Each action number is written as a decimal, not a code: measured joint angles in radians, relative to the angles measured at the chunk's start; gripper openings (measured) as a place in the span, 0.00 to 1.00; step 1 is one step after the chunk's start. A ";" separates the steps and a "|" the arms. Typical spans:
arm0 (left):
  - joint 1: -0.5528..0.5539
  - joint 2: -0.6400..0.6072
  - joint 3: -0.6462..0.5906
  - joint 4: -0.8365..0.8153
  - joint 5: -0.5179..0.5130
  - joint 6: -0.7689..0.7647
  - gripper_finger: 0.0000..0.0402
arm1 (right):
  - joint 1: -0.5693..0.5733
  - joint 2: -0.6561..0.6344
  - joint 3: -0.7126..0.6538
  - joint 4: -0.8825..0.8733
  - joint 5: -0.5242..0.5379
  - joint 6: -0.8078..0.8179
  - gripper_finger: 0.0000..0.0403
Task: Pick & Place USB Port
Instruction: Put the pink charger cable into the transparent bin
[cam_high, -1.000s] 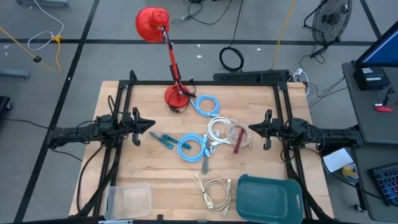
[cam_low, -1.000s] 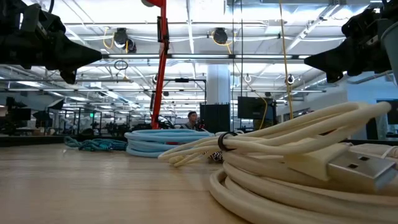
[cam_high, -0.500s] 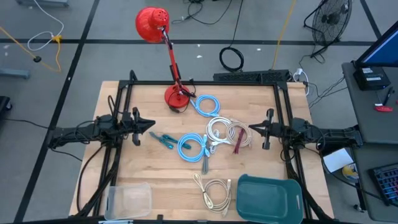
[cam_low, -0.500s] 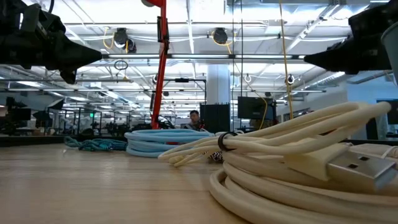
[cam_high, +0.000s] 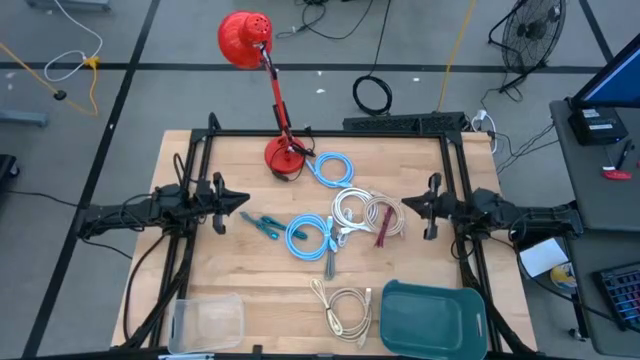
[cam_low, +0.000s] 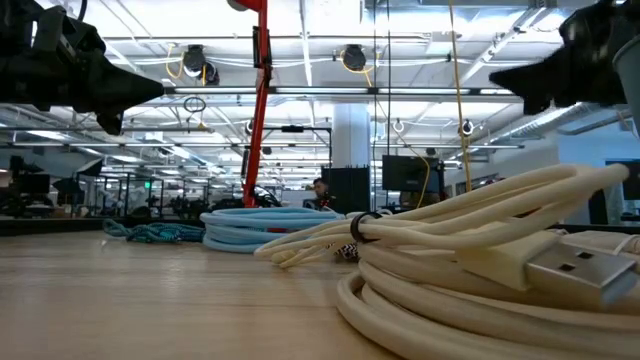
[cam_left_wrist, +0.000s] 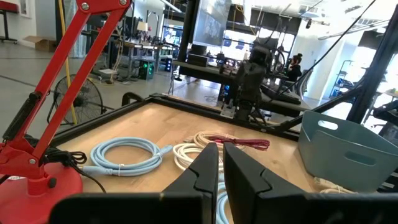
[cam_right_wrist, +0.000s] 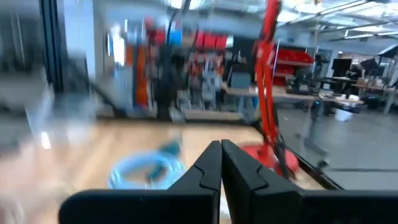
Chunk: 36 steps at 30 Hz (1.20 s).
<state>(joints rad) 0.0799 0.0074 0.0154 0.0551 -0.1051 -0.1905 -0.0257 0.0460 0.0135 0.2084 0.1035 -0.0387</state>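
Note:
Several coiled USB cables lie on the wooden table: a light-blue coil by the lamp base, a white coil, a beige coil with a red tie, a second blue coil, a teal cable and a beige cable near the front edge. That beige cable's coil fills the lower right of the low view. My left gripper hovers shut above the table's left part. My right gripper hovers shut to the right of the beige coil. Neither touches a cable.
A red desk lamp stands with its base at the far edge. A teal bin sits at the near right corner and a clear container at the near left. Bare wood lies between the left gripper and the container.
My right gripper has risen a little in the low view, and its wrist view is blurred by motion. The cables have stayed where they were.

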 joint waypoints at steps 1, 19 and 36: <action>0.000 0.000 0.000 0.000 0.000 0.000 0.06 | 0.000 0.000 0.000 0.033 0.000 0.047 0.00; 0.000 0.000 0.000 0.328 -0.178 0.100 0.06 | 0.000 0.000 0.000 0.606 0.126 0.133 0.00; 0.000 0.047 0.000 0.593 -0.105 0.045 0.06 | 0.000 0.017 0.000 0.547 0.264 0.142 0.00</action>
<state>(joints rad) 0.0799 0.0549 0.0154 0.6478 -0.2104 -0.1459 -0.0260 0.0630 0.0135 0.7556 0.3673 0.1036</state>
